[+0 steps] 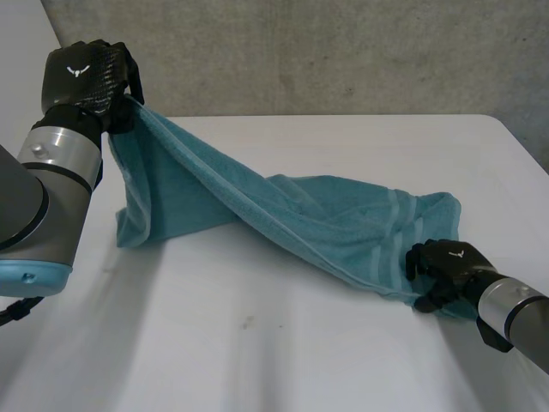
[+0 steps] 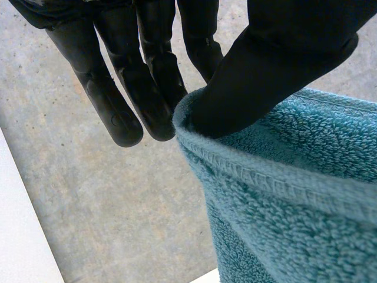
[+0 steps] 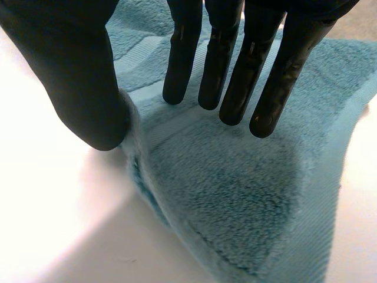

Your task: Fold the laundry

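A teal towel (image 1: 326, 223) stretches slantwise from the upper left down to the near right of the white table (image 1: 257, 343). My left hand (image 1: 86, 77) holds one corner high above the table's far left; in the left wrist view its thumb (image 2: 277, 65) pinches the towel's hemmed edge (image 2: 265, 177) against the fingers (image 2: 153, 88). My right hand (image 1: 446, 268) rests on the opposite corner, low on the table. There its fingers (image 3: 235, 76) reach nearly straight over the towel (image 3: 235, 188), and the thumb (image 3: 76, 76) touches the towel's edge, apart from the fingers.
A grey concrete wall (image 1: 343, 51) stands behind the table. The towel's hanging part (image 1: 154, 197) drapes loosely under my left hand. Bare table lies in front of the towel and along the far edge.
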`<action>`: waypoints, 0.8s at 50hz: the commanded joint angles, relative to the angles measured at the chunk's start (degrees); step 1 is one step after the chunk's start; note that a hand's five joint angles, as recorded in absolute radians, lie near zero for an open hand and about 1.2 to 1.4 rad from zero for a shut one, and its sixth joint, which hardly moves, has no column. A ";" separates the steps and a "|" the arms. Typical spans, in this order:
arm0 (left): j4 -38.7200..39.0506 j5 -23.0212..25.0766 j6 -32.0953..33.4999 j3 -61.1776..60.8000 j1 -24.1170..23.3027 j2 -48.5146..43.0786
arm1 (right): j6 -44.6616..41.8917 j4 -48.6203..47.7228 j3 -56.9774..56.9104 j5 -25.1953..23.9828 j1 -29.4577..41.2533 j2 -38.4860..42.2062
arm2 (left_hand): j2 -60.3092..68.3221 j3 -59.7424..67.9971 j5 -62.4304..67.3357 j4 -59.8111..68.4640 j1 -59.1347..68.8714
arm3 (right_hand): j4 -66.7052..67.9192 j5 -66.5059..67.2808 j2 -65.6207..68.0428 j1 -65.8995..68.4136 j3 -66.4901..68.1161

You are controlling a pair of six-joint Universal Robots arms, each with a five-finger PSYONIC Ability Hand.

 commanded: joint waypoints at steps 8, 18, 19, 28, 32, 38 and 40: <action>-0.13 -0.01 0.00 0.09 1.14 -0.42 | 0.57 -1.19 -2.67 4.07 -0.41 0.83 | 10.20 10.33 10.49 10.25 11.10 | 33.82 35.74 33.84 40.69 33.92; -5.04 0.60 0.44 -0.52 1.14 -0.34 | 0.05 5.67 -9.97 6.45 -2.16 -17.19 | 10.20 10.33 10.49 10.25 11.10 | 33.82 35.74 33.84 40.69 33.92; -6.97 0.69 0.61 -0.61 1.14 -0.07 | -0.30 8.98 -12.76 6.10 -2.43 -18.50 | 10.20 10.33 10.49 10.25 11.10 | 33.82 35.74 33.84 40.69 33.92; -14.99 1.04 0.88 -2.81 1.23 -0.69 | -18.09 27.01 -21.92 6.54 -1.73 -17.47 | 10.20 10.33 10.49 10.25 11.10 | 33.82 35.74 33.84 40.69 33.92; -15.69 1.13 1.66 -5.70 1.23 -3.22 | -25.06 30.00 -23.24 6.89 -1.64 -13.70 | 10.20 10.33 10.49 10.25 11.10 | 33.82 35.74 33.84 40.69 33.92; -15.08 1.04 6.93 -5.97 1.23 -11.30 | -25.88 30.72 -26.22 10.31 -1.03 -5.00 | 10.20 10.33 10.49 10.25 11.10 | 33.82 35.74 33.84 40.69 33.92; -14.46 1.04 8.16 -5.36 1.49 -13.41 | -25.88 30.63 -27.45 11.19 -0.06 -3.24 | 10.20 10.33 10.49 10.25 11.10 | 33.82 35.74 33.84 40.69 33.92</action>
